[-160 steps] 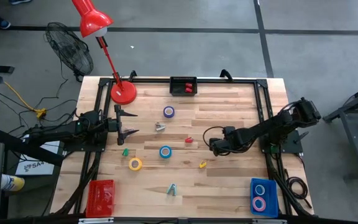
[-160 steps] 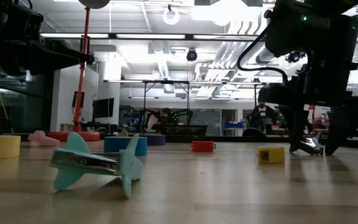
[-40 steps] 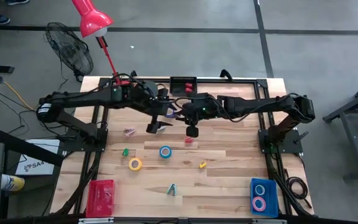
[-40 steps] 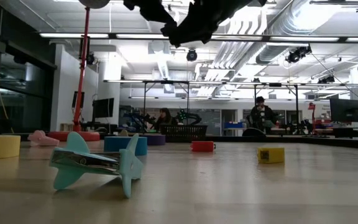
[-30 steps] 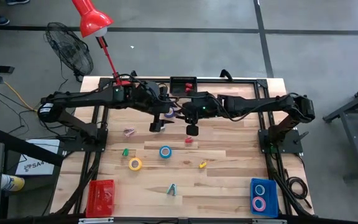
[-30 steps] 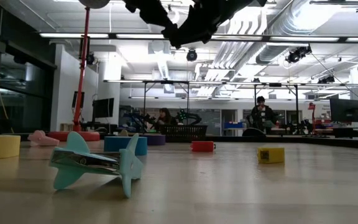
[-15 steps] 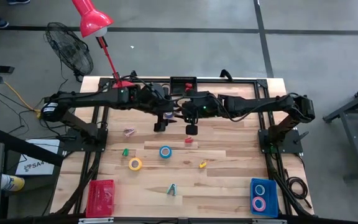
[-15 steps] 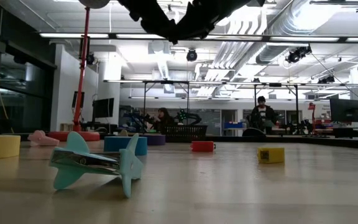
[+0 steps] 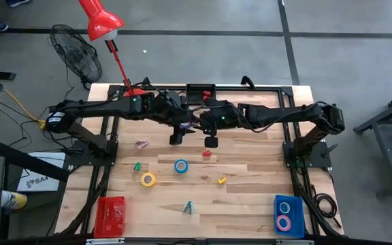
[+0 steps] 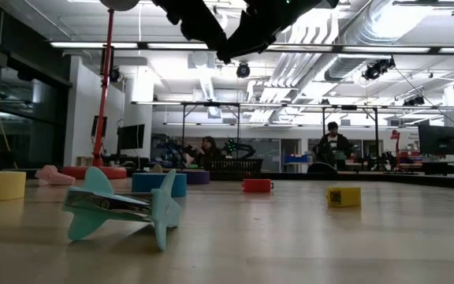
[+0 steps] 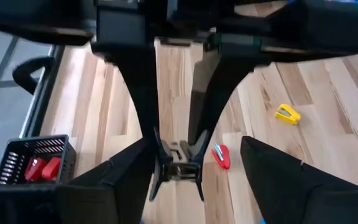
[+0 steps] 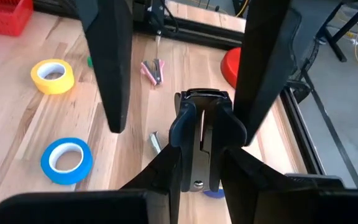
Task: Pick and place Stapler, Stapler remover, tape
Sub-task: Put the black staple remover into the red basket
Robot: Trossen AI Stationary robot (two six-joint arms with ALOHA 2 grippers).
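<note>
High above the table's middle, my two arms meet tip to tip. My right gripper (image 12: 202,155) is shut on a small dark stapler remover (image 11: 179,154) with a grey metal middle. My left gripper (image 11: 194,142) is open; its fingers (image 12: 107,68) stand on either side of the remover, apart from it. On the table lie a purple tape roll (image 12: 215,193), a blue tape roll (image 9: 181,165), a yellow tape roll (image 9: 148,179), a pink stapler remover (image 9: 141,144), a teal stapler remover (image 10: 120,207) and a small red stapler (image 9: 207,152). My right gripper pinches the dark stapler remover between its two fingers, one on each outer side (image 12: 188,134). The fingers come from the table's right, slanting down. The remover is lifted clear, high over the purple tape, with its prongs (image 11: 153,186) toward my left gripper.
A black basket (image 9: 201,93) with red things stands at the far edge and a red lamp base (image 9: 135,101) at the far left. A red bin (image 9: 109,214) sits near left, and a blue bin (image 9: 286,216) with tape rolls near right. A small yellow piece (image 9: 222,180) lies mid-table.
My left gripper has moved toward the table's right, closer to my right gripper and the remover it holds.
</note>
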